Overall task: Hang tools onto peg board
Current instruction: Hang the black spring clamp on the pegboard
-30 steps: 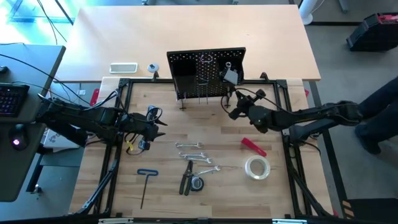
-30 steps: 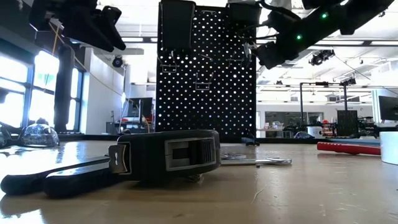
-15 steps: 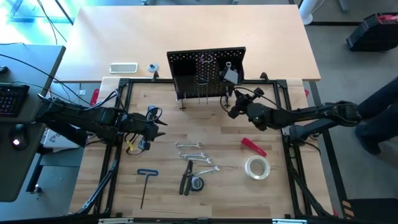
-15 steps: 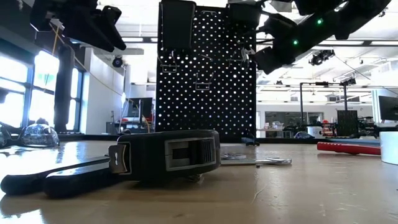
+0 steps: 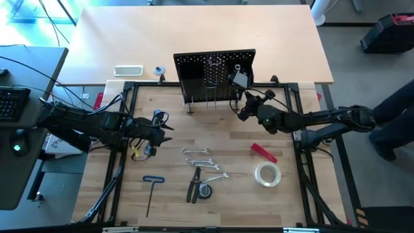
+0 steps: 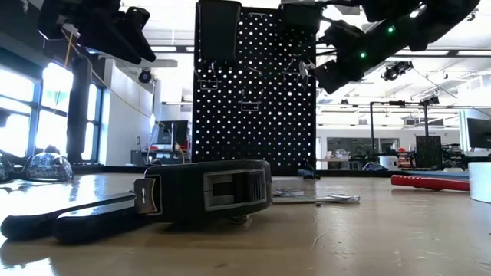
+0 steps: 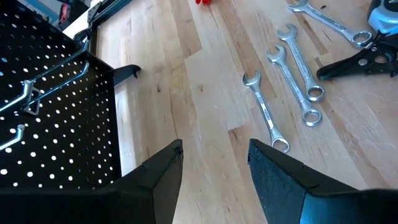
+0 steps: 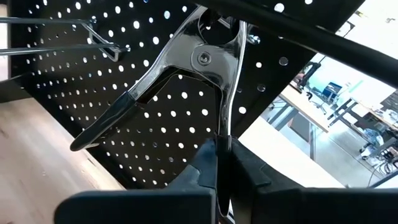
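From the low view, the nearest items on the counter (image 5: pixel 162 194) are the tape measure (image 6: pixel 203 192) and the pliers (image 6: pixel 69 216) beside it. Neither is yet hung.

Past them lie the wrenches (image 5: pixel 198 159), with the blue hex key (image 5: pixel 151 192) off to my left and the tape roll (image 5: pixel 267 174) and red-handled tool (image 5: pixel 264 153) off to my right. All of these are untouched.

The left gripper (image 5: pixel 167 133) waits over the counter, well short of the peg board (image 5: pixel 215 76). In its wrist view its jaws stand moderately apart with nothing between them.

The right gripper (image 5: pixel 243 111) has changed position: over the last second it has edged toward the board and slightly down. Its jaws are closed on one handle of a silver spring clamp. In the right wrist view the clamp's head sits up against the perforated face near a wire hook (image 8: pixel 56 28). I cannot tell whether the clamp is touching a hook.

My judgement is that this is the fine-alignment stage of hanging this one tool. The shift is small, so placement is not complete, and most of the task remains.
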